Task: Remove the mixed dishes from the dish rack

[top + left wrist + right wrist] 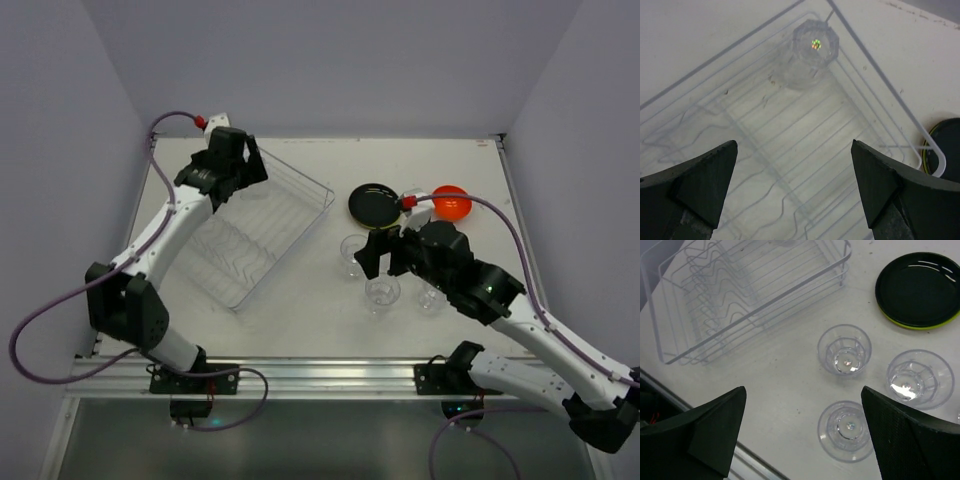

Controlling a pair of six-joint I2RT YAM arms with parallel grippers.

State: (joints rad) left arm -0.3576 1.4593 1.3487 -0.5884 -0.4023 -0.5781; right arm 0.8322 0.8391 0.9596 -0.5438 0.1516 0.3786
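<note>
Left jaws gape wide, holding nothing, over the rack point(880, 80). A lone cup point(812, 55) sits in its corner ahead of them. Right jaws stand just as wide and empty above three cups point(844, 349) on the table point(785, 375). The black plate point(917, 287) lies ahead-right of them, the rack ahead-left, with bare table between.

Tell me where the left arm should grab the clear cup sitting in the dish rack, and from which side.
Take the clear cup across its round side wall, coming straight down from above. It appears to stand on end in a corner of the dish rack, so the raised wires would likely block a sideways approach. The left fingers hang open over the rack.
</note>
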